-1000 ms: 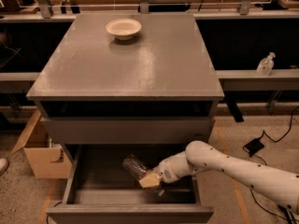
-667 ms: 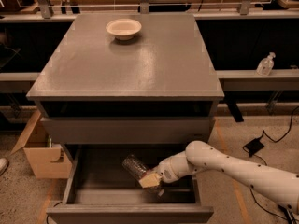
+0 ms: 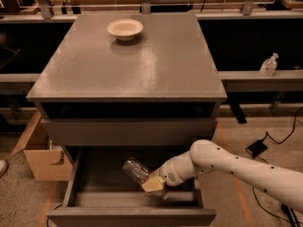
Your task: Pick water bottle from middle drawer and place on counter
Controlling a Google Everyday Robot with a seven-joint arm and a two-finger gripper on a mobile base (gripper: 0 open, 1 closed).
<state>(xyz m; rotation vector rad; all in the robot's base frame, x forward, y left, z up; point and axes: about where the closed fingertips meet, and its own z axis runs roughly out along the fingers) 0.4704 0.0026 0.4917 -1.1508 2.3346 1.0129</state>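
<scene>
Now, at the bottom of the grey cabinet: middle drawer point(image 3: 71, 189), pulled well out. Holds one visible item, the water bottle point(image 3: 134, 169), clear and ribbed. Lies slantwise near the drawer's middle, one end toward the back left, the other toward the front right. No sure reading on whether it rests flat on the drawer floor.

Inside the same drawer: gripper point(image 3: 154, 184), low at the bottle's front-right end, touching or overlapping it. Cannot tell how far open, nor whether clamped on the bottle. Carried on a white arm point(image 3: 227, 164) entering from the right, over the drawer's right wall.

One tier higher: plain grey drawer front point(image 3: 128, 131), closed.

On the counter point(image 3: 128, 70): a shallow pale bowl point(image 3: 125, 28), near the back edge, a little left of centre. Well apart from the bottle, which is below in the drawer and not on the counter.

Left of the cabinet, on the floor: open cardboard box point(image 3: 42, 157), contents not readable.

On the bench point(image 3: 246, 74) to the right: small clear pump bottle point(image 3: 269, 65), upright.
</scene>
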